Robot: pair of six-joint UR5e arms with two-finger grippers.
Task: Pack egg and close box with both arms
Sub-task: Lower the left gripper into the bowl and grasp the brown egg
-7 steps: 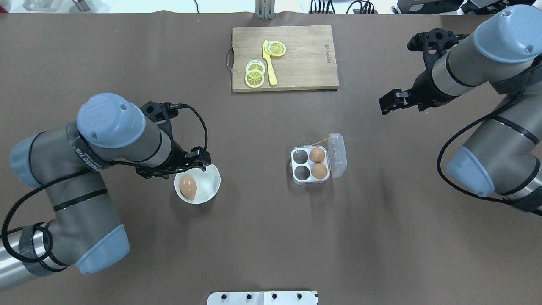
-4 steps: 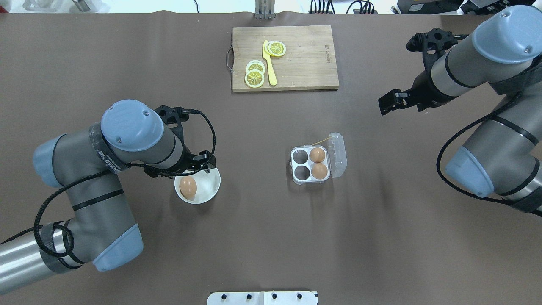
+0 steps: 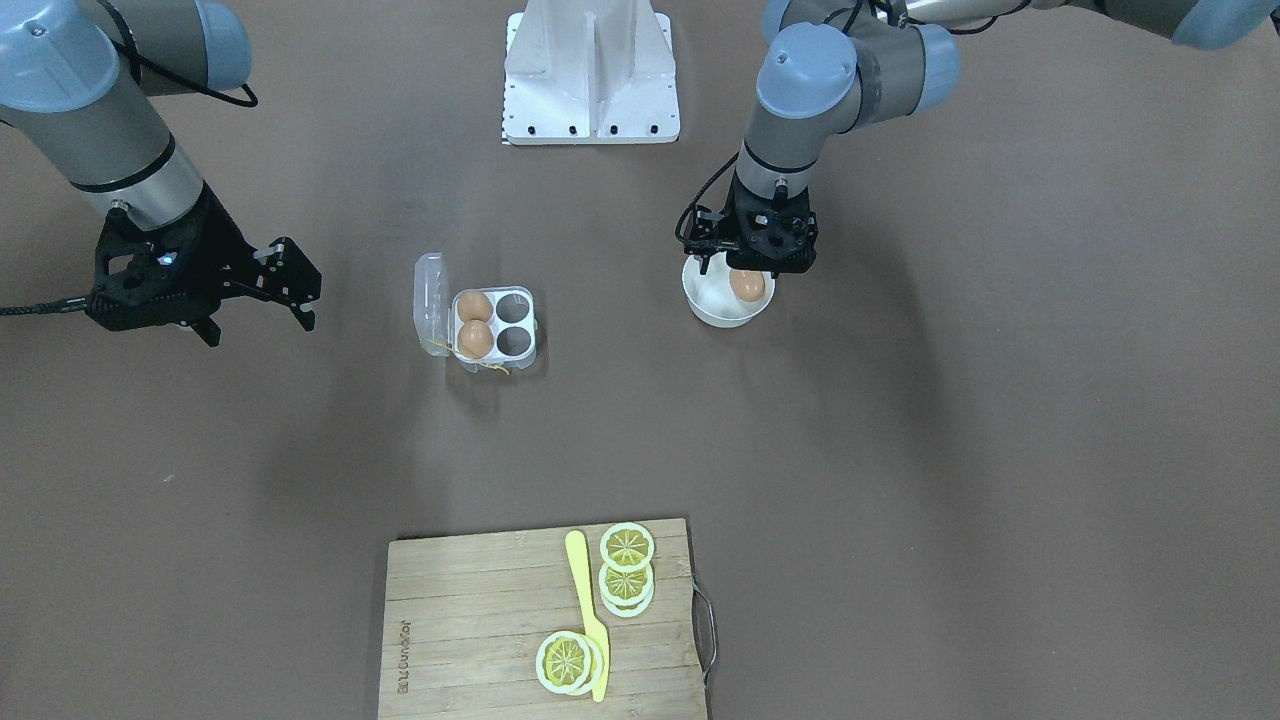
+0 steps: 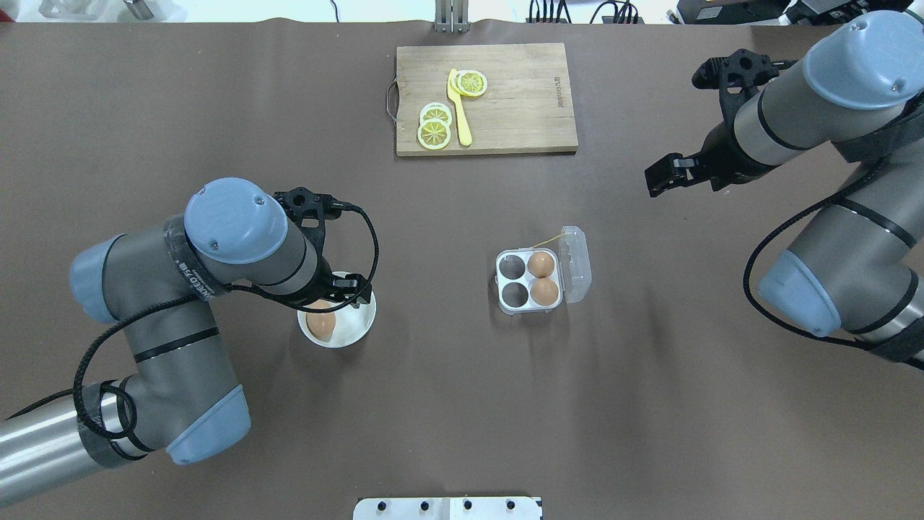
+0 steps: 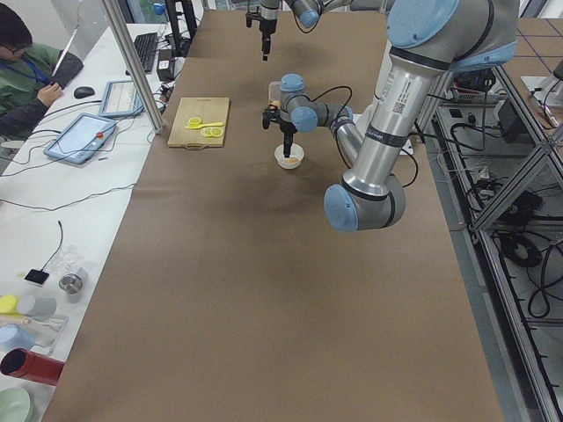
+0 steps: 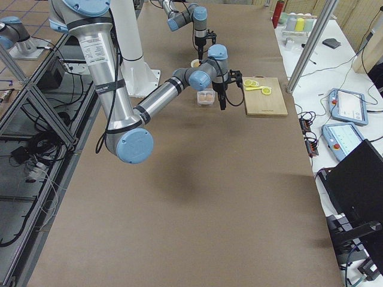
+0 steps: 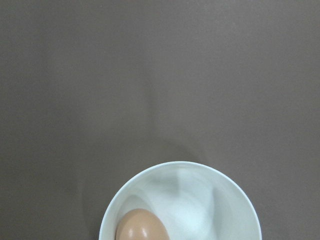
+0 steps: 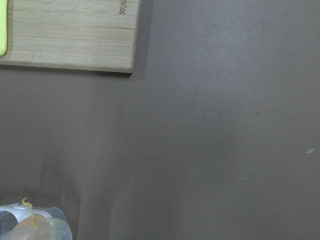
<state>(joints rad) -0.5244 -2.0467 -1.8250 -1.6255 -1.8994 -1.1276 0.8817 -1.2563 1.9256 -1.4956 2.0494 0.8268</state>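
A tan-brown egg (image 4: 321,324) lies in a white bowl (image 4: 359,326) at the left; it also shows in the left wrist view (image 7: 141,228) and front view (image 3: 747,285). My left gripper (image 4: 341,294) hangs open right over the bowl, empty, its jaws either side of the egg in the front view (image 3: 745,268). The clear egg box (image 4: 529,281) sits mid-table with its lid (image 4: 576,264) open to the right. Two eggs (image 4: 542,278) fill its right cells; the two left cells are empty. My right gripper (image 4: 660,175) is open and empty, high at the far right.
A wooden cutting board (image 4: 520,101) with lemon slices (image 4: 435,126) and a yellow knife (image 4: 460,108) lies at the far middle. The white base block (image 3: 590,75) stands at the robot's side. The box's yellow string (image 8: 27,209) shows in the right wrist view.
My left arm has come down a little, bringing its gripper lower over the bowl and egg. The right arm has barely moved.
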